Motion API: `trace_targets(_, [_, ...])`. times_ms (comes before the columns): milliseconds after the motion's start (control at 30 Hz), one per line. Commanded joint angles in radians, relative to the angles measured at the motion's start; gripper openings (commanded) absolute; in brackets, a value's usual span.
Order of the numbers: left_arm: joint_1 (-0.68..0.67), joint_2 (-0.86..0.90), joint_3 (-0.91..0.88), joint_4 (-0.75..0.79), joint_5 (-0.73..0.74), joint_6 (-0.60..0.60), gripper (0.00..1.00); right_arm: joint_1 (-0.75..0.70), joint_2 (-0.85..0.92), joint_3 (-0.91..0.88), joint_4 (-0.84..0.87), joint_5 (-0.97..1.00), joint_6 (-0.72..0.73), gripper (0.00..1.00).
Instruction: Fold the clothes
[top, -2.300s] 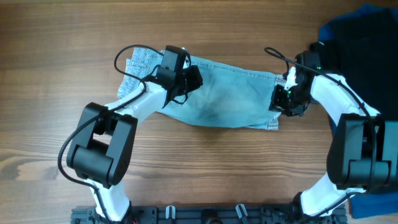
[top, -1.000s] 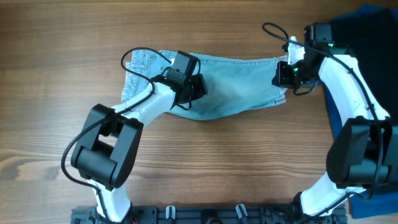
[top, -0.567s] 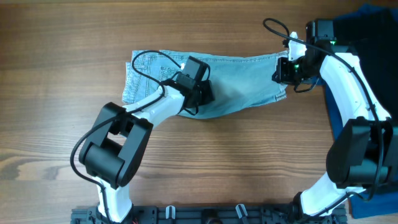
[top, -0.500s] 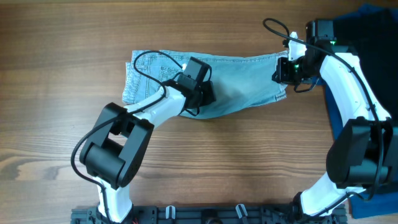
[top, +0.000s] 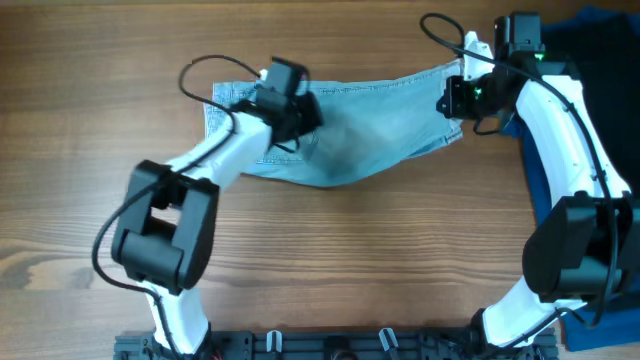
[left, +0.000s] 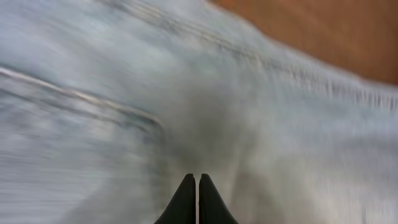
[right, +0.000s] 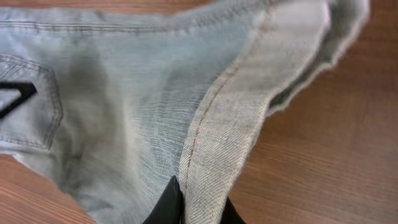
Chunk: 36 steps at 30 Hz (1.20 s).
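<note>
The clothes (top: 380, 125), light blue denim shorts, lie across the back of the wooden table. My left gripper (top: 305, 115) sits over their left half. In the left wrist view its fingertips (left: 197, 179) are pressed together above blurred denim (left: 280, 124), with no cloth showing between them. My right gripper (top: 452, 100) is at the shorts' right end. In the right wrist view it (right: 199, 205) is shut on a folded hem of the clothes (right: 224, 124), which is raised off the table.
A dark blue garment (top: 600, 25) and a black garment (top: 600, 95) lie at the right edge, beside the right arm. A black rail (top: 330, 345) runs along the front edge. Bare wood (top: 380, 260) lies in front of the shorts.
My left gripper has slid back and to the left across the shorts. My right gripper has carried the hem slightly further back. The shorts' lower edge has shifted.
</note>
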Motion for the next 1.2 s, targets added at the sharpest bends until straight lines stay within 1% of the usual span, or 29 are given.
trace_targets(0, [0.096,-0.023,0.020,-0.045,-0.006,0.054,0.04,0.054,0.010,0.058,-0.001,-0.021,-0.049,0.04])
trace_targets(167, [0.209,-0.056,0.020,-0.126,-0.006,0.126,0.04,0.134,0.010,0.077,0.009,-0.021,-0.050,0.04])
trace_targets(267, [0.278,-0.110,0.020,-0.173,-0.002,0.174,0.04,0.187,0.011,0.077,0.028,-0.021,-0.047,0.04])
trace_targets(333, [0.318,-0.163,0.020,-0.195,-0.003,0.215,0.04,0.224,0.011,0.077,0.066,-0.041,-0.017,0.04])
trace_targets(467, [0.389,-0.254,0.020,-0.246,-0.006,0.222,0.04,0.275,0.011,0.078,0.142,-0.128,0.087,0.04])
trace_targets(533, [0.410,-0.271,0.020,-0.283,-0.006,0.222,0.05,0.293,0.011,0.079,0.177,-0.170,0.124,0.04])
trace_targets(633, [0.436,-0.273,0.020,-0.345,-0.023,0.222,0.05,0.322,0.011,0.079,0.227,-0.178,0.182,0.04])
trace_targets(767, [0.458,-0.272,0.020,-0.402,-0.126,0.222,0.05,0.378,0.011,0.079,0.287,-0.177,0.248,0.04])
trace_targets(900, [0.465,-0.272,0.020,-0.463,-0.188,0.222,0.05,0.439,0.015,0.078,0.350,-0.157,0.300,0.04])
trace_targets(1067, [0.466,-0.272,0.020,-0.489,-0.213,0.222,0.04,0.491,0.042,0.078,0.389,-0.120,0.331,0.04])
trace_targets(1167, [0.466,-0.272,0.020,-0.489,-0.216,0.222,0.04,0.527,0.088,0.078,0.440,-0.121,0.383,0.04])
